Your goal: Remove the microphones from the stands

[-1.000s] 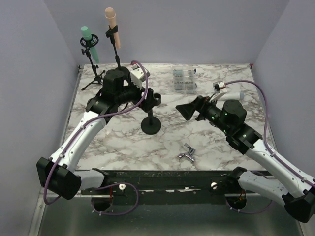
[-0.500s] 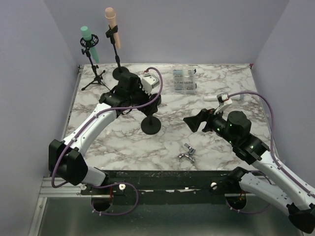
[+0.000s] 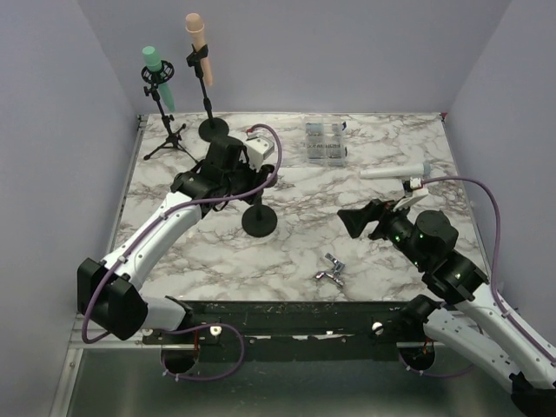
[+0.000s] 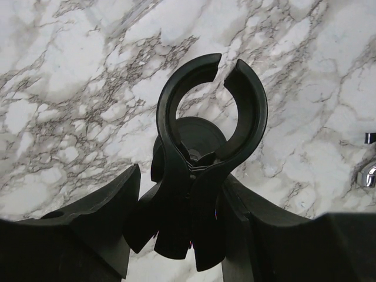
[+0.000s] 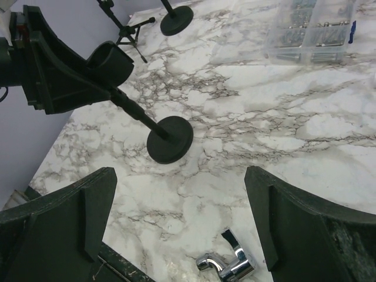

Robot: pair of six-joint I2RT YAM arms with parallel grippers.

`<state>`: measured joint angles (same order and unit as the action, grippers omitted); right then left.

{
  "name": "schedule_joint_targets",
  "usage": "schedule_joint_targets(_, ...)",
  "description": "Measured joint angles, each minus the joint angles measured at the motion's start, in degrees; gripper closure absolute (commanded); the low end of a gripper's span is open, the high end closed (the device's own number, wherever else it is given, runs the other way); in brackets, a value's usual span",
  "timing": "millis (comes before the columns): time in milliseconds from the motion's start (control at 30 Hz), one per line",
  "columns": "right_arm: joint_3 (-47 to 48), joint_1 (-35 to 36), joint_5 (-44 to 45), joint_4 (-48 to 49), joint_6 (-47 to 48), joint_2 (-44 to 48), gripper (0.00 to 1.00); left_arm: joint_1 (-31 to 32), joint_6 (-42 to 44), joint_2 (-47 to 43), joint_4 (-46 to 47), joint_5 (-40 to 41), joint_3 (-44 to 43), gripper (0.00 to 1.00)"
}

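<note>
Left gripper (image 4: 182,188) of mine clamps the tilted stand (image 3: 260,221) under its clip (image 4: 170,94), my right gripper (image 5: 180,173) gapes, microphone (image 3: 393,171) lying near the tabletop (image 3: 382,130)'s right edge

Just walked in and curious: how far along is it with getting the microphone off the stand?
Looks done: the microphone lies on the table, and the stand has an empty clip. In hand: the left gripper clamps that clip; the right gripper hangs open. Nothing obvious left.
</note>
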<state>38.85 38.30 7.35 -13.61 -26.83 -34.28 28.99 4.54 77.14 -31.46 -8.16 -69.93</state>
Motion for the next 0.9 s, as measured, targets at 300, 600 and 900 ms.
schedule_joint_targets(300, -1.36, 0.0, 0.42, -0.46, -0.11, -0.39, 0.0, -3.19, -4.07, -3.23, -0.39, 10.32, 2.19, 1.0)
schedule_joint_targets(600, -2.03, 0.0, 0.48, -0.72, -0.13, -1.84, 0.0, -21.53, -11.19, -3.39, -0.83, 16.2, 2.29, 1.0)
schedule_joint_targets(900, -2.23, 0.0, 0.48, -0.81, -0.13, -2.51, 0.0, -38.47, -16.22, -3.39, -0.5, 21.88, 2.32, 1.0)
